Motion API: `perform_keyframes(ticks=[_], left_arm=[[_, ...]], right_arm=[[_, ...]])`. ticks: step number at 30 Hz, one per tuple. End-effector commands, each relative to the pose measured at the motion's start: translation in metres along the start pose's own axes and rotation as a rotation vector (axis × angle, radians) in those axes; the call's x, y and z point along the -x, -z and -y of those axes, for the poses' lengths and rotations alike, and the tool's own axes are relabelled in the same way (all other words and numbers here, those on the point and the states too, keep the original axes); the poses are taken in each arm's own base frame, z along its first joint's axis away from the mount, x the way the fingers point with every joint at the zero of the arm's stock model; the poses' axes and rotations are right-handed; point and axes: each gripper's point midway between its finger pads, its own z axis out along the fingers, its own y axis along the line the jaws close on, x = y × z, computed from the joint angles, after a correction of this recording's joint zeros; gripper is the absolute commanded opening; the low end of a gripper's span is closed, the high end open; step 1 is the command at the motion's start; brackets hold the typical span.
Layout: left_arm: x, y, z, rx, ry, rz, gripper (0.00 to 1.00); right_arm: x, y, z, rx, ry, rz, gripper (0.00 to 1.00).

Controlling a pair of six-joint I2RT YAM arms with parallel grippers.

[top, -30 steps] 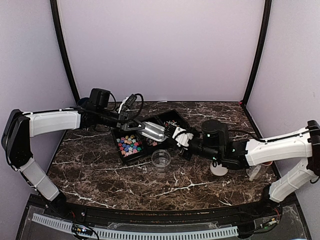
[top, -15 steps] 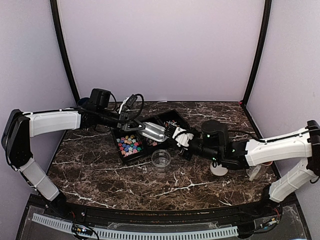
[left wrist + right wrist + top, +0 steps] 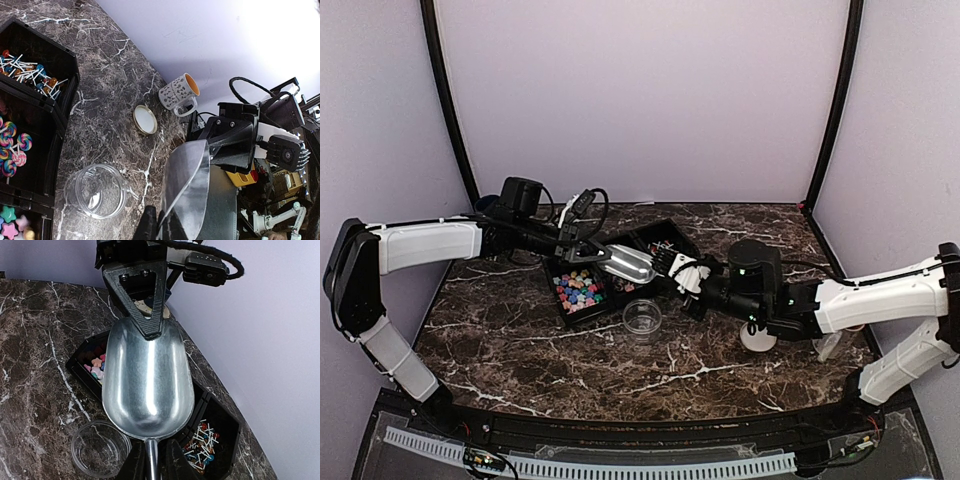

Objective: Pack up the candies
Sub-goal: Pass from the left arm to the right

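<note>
Steel scoop point(image 3: 625, 263) clamped by L end effector point(image 3: 582, 246) & R end effector point(image 3: 670, 268), arms outstretched.

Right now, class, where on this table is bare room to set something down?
Bare table: the near strip in front of the jar; the far right corner behind the right arm. Crowded: centre, where tray, scoop, left tool and right tool meet.

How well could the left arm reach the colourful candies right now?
Probably not freely: the left gripper is shut on the metal scoop, which the right gripper also grips by its handle. The candies themselves lie uncovered.
</note>
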Motion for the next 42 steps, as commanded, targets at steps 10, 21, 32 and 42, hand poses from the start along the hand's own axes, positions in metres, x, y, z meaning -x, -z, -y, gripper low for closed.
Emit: perform_keyframes(ticks=[10,21,32,42], left_arm=[[0.000,-0.002,0.010,-0.032,-0.026,-0.012,0.00],[-0.001,-0.004,0.005,-0.015,-0.013,-0.013,0.00],[0.012,0.011,0.004,0.062,-0.078,0.027,0.63],[0.040,0.057,-0.025,0.280,-0.167,0.122,0.99]], right_arm=[[0.026,-0.005,0.007,-0.011,-0.028,0.085,0.00],[0.050,0.020,0.026,-0.058,-0.106,0.217,0.00],[0.026,0.016,0.026,-0.037,-0.182,0.129,0.00],[-0.004,0.029,0.046,-0.125,-0.230,0.013,0.00]])
